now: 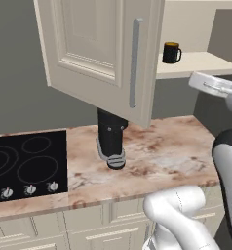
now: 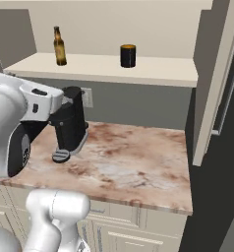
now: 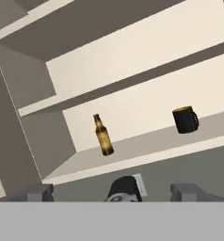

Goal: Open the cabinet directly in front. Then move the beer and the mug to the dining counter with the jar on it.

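The cabinet (image 2: 109,69) stands open, its doors swung wide; the left door (image 1: 101,53) with a grey bar handle (image 1: 134,63) hangs over the marbled surface (image 2: 133,162). On the pale lower shelf (image 3: 147,150) inside, the beer (image 3: 102,135) stands upright to the left and the mug (image 3: 185,120) sits well apart to its right, handle to the side. The shelf above them carries nothing visible. The tool (image 3: 113,192) points at the shelf from in front, fingers (image 3: 38,192) apart, holding nothing and touching neither item. A dark coffee machine (image 2: 71,125) stands on the surface beneath the cabinet, and a black cooktop (image 1: 25,166) lies at far left.
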Controlling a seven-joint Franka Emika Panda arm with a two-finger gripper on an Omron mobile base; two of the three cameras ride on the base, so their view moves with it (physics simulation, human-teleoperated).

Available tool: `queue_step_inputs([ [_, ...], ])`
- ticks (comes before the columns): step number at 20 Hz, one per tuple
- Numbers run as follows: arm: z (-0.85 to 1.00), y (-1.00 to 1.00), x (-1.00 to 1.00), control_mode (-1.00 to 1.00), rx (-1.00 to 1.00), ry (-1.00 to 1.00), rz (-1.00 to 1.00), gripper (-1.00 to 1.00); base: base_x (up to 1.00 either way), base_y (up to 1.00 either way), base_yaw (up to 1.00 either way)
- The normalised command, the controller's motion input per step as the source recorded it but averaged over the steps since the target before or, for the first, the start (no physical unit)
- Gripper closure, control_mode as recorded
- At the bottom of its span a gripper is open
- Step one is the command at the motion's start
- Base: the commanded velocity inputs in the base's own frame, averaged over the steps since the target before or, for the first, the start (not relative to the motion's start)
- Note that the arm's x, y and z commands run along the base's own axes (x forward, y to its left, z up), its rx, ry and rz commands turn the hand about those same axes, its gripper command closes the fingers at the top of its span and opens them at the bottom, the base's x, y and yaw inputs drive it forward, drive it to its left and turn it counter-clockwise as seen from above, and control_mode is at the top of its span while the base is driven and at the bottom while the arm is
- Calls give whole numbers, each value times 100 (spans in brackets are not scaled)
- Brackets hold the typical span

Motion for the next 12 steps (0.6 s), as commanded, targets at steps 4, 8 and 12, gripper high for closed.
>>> queue_step_inputs([
  [4, -6, -2, 89, -100, 5, 17, 17, -100, 0, 0, 0],
  [8, -15, 32, 100, -100, 0, 18, 9, -100, 0, 0, 0],
  [12, -18, 39, 100, -100, 0, 18, 15, -100, 0, 0, 0],
])
